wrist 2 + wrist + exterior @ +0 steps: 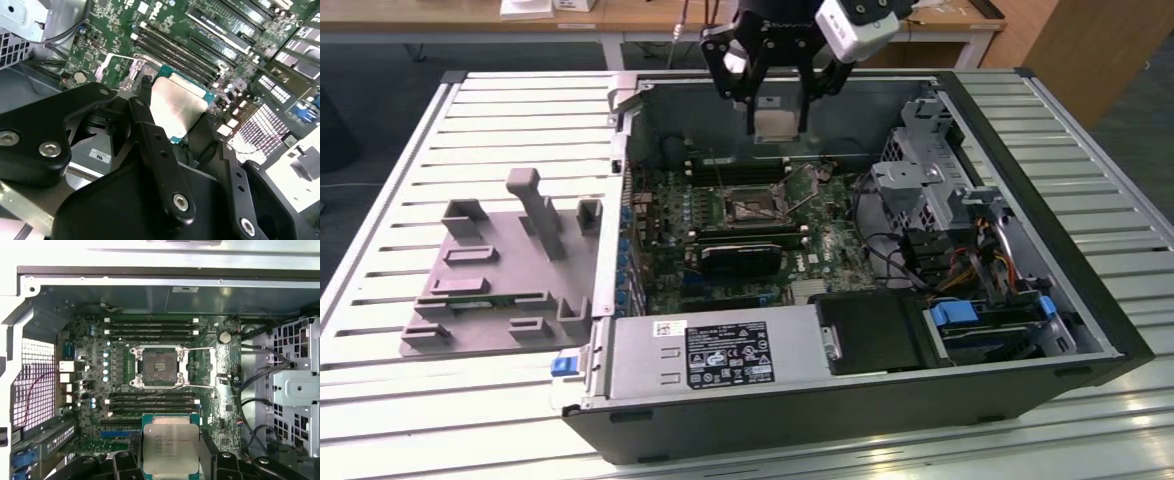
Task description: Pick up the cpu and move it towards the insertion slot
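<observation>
The cpu (774, 123) is a flat silvery square chip with a green rim, and my gripper (774, 108) is shut on it by two opposite edges. It hangs above the far part of the open computer case (1107, 330) in the exterior view. In the first wrist view the cpu (170, 447) sits between the black fingers (129, 460). The insertion slot (159, 368), a shiny metal frame with a dark centre, lies on the motherboard apart from the chip. In the second wrist view the cpu (176, 102) shines between both fingers (150, 125). The insertion slot (750, 205) lies farther from the camera than the chip.
Memory slots (150, 326) flank the socket on two sides. A grey power supply sits nearer the camera, and a black heatsink block beyond it. A drive cage with cables (947, 195) fills the exterior view's right. A grey parts fixture (494, 275) rests on the slatted table (400, 200).
</observation>
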Available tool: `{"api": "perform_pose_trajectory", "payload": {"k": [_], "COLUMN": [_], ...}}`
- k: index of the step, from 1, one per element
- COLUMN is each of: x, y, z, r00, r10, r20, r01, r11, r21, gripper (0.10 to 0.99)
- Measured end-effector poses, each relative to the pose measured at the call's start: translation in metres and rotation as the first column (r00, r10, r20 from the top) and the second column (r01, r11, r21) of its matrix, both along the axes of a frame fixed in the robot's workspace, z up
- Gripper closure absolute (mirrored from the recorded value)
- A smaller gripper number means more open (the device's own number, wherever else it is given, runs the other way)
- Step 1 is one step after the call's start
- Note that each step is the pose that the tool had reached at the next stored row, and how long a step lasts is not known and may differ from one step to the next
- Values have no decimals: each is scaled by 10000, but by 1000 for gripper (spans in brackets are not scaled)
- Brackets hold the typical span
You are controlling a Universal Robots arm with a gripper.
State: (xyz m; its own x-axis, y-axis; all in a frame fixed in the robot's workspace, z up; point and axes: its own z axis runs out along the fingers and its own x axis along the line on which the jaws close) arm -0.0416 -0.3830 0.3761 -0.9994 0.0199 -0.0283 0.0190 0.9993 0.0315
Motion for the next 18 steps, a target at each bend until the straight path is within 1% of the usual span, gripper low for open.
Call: {"api": "perform_pose_trajectory", "payload": {"k": [5, 11, 18], "x": [35, 51, 54], "y": [84, 174, 291], "z": [-25, -58, -126], "r00": [10000, 10000, 10000], "r10": [9, 41, 78], "r20": [0, 1, 0], "r01": [-9, -41, -78], "r11": [10000, 10000, 9999], "r21": [1, -9, -108], "gripper": [549, 549, 549]}}
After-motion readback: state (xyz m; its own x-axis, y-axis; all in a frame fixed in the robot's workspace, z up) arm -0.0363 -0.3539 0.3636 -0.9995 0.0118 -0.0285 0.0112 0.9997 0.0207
